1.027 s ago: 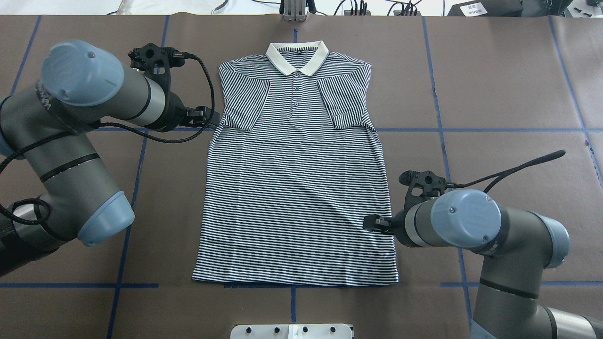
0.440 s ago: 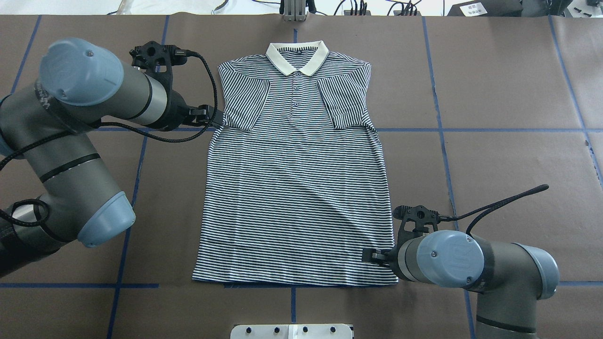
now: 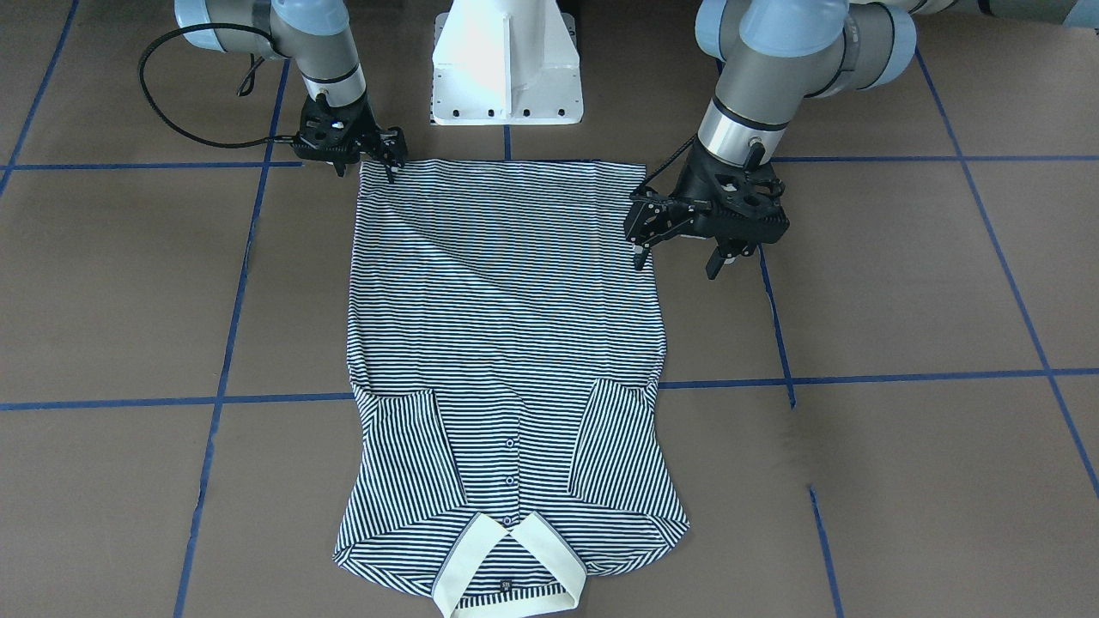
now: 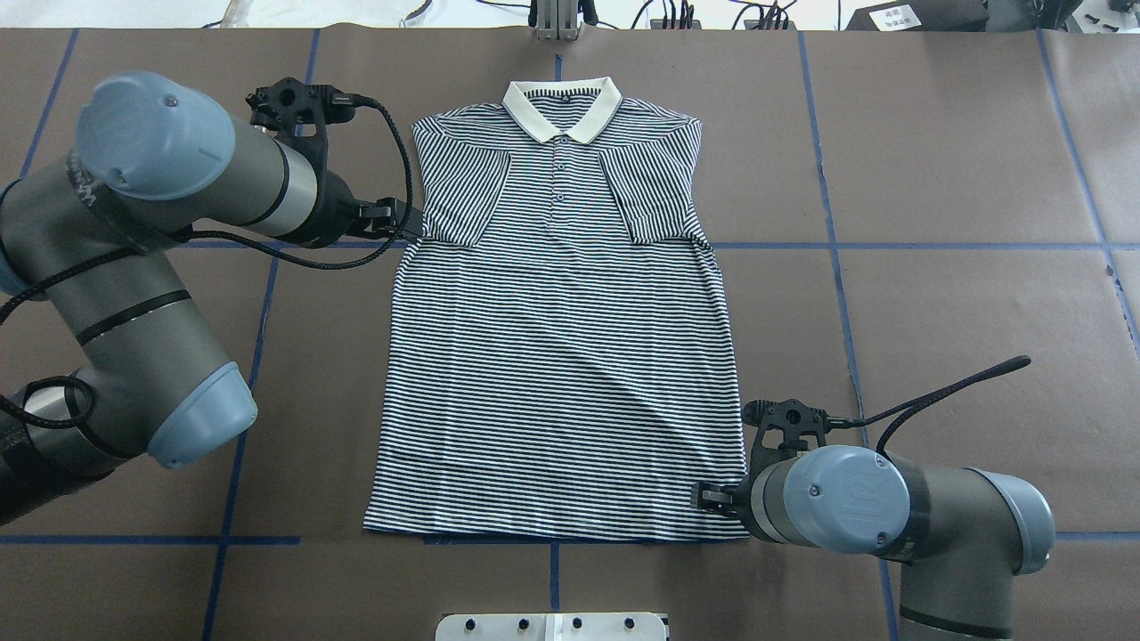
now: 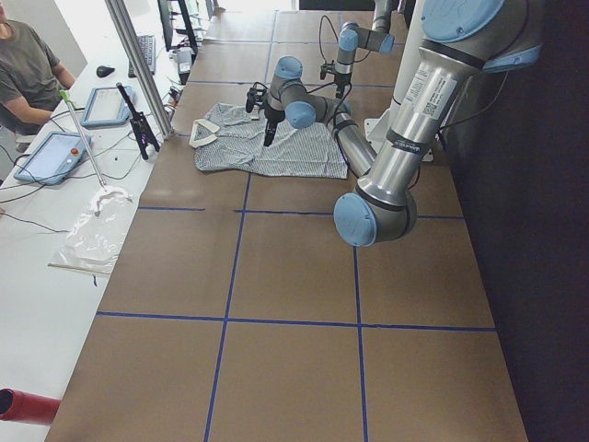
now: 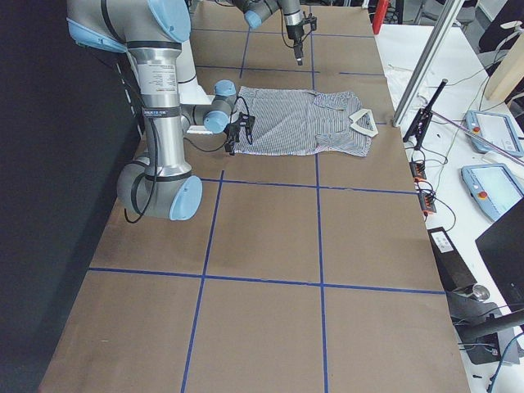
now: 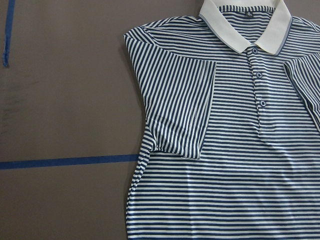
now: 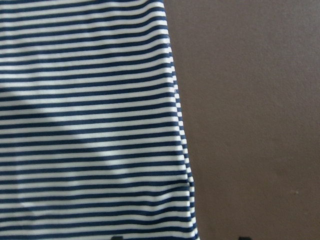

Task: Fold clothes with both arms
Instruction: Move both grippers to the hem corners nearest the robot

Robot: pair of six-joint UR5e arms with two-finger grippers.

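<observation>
While left hand [image 3: 677, 260] gapes, right hand [image 3: 369, 165] straddles shirt [image 3: 506, 300] edge.

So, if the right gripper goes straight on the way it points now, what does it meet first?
Probably the shirt, at its side edge near the hem: the open gripper points down astride it, half over cloth, half over table.

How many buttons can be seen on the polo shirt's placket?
3, in a line down the placket of the polo shirt: top button at the collar tips, middle button, bottom button. The collar could hide another.
</observation>
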